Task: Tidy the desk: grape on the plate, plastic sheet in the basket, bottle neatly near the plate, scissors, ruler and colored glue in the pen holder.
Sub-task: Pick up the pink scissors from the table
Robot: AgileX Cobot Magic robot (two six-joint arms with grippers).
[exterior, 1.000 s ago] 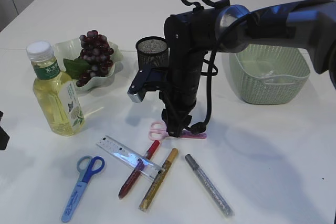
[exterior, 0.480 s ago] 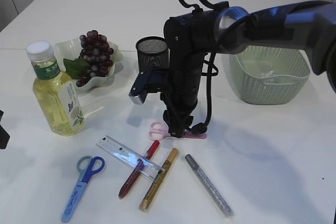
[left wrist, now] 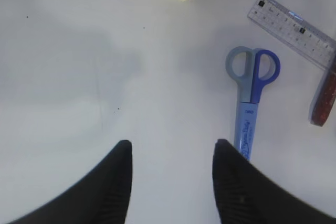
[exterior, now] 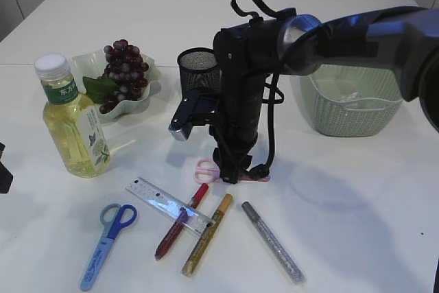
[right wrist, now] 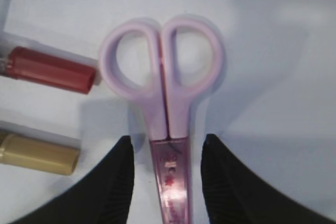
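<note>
Pink scissors (right wrist: 163,93) lie flat on the table, handles away from the wrist camera. My right gripper (right wrist: 167,142) stands open astride their sheathed blades, its fingers clear of both sides; it points straight down (exterior: 230,173) in the exterior view. My left gripper (left wrist: 172,148) is open over bare table, with blue scissors (left wrist: 251,93) just to its right. A clear ruler (exterior: 168,204) lies across the red glue pen (exterior: 180,223), next to the gold (exterior: 207,235) and silver (exterior: 272,241) ones. Grapes (exterior: 123,66) rest on the plate (exterior: 147,90), with the bottle (exterior: 72,125) upright beside it.
A black mesh pen holder (exterior: 199,66) stands behind the right arm. A green basket (exterior: 350,97) sits at the right with something clear inside. The right arm's cable hangs low over the pink scissors.
The right arm has lowered slightly over the pink scissors. Nothing on the table has moved, and both grippers keep the same opening.
</note>
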